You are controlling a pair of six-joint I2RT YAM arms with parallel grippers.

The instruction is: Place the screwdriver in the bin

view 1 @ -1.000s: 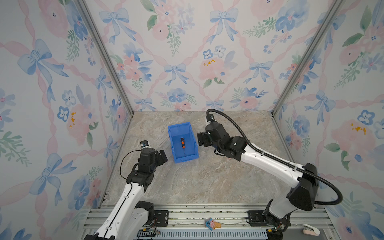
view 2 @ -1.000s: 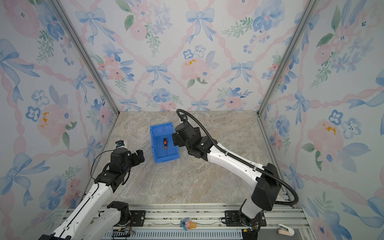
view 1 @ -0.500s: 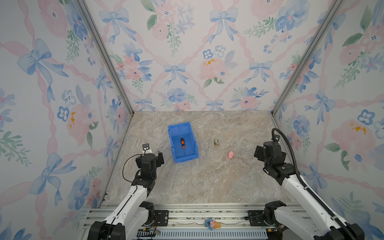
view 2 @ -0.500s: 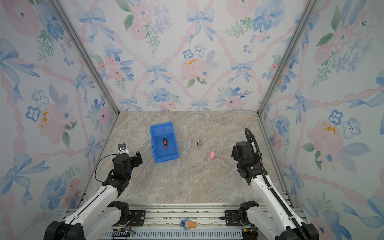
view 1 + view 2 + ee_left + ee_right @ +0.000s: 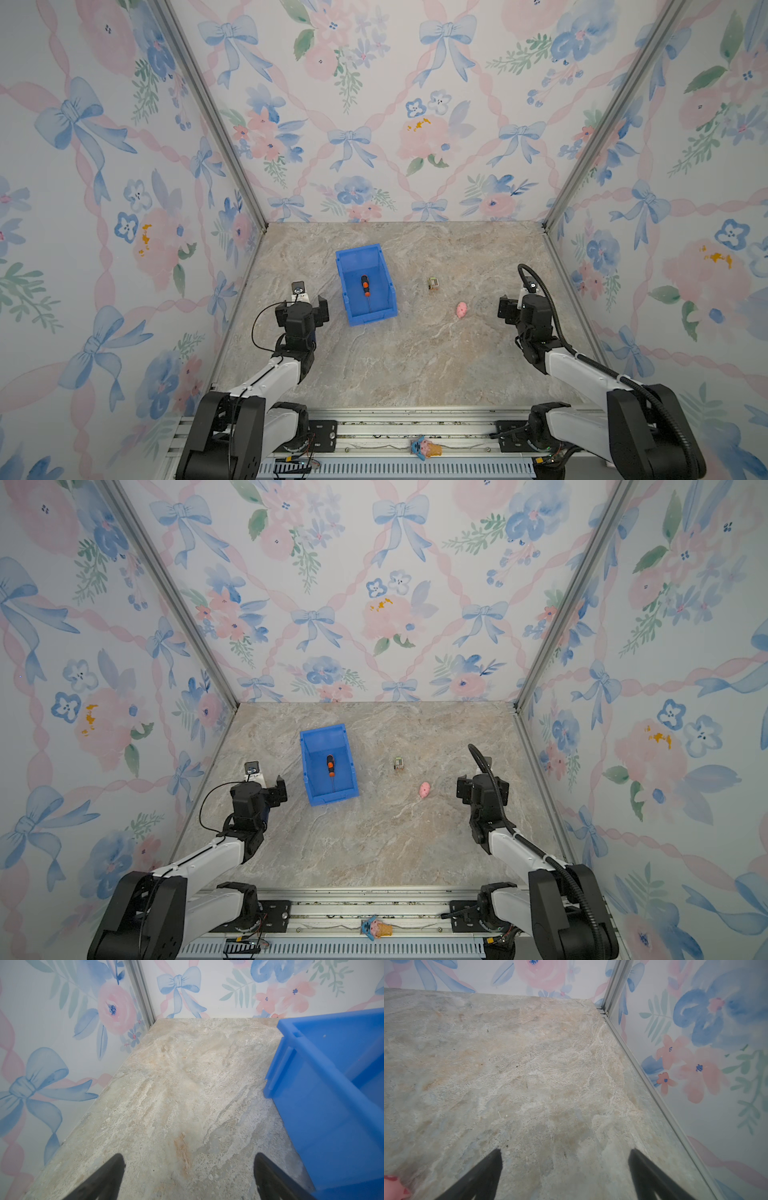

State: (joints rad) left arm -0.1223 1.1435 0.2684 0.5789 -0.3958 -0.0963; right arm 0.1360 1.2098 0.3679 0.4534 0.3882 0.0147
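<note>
Screwdriver [image 5: 365,286]: lies flat inside the blue bin [image 5: 372,319], tip toward the low front; task looks complete.
Left gripper [image 5: 189,1167]: jaws spread, empty, just beside the bin.
Right gripper [image 5: 564,1163]: jaws spread, empty, near the pink toy [image 5: 461,309].
Step in hand: judged parking; keep both arms clear of the bin.
View difference: only top views show the screwdriver; left wrist view catches just the bin's outer wall.

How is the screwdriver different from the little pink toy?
The screwdriver is long, thin, orange and black; the pink toy is short and roundish. The screwdriver lies inside the blue bin; the pink toy sits out on the table. Both are small and held by nothing.
</note>
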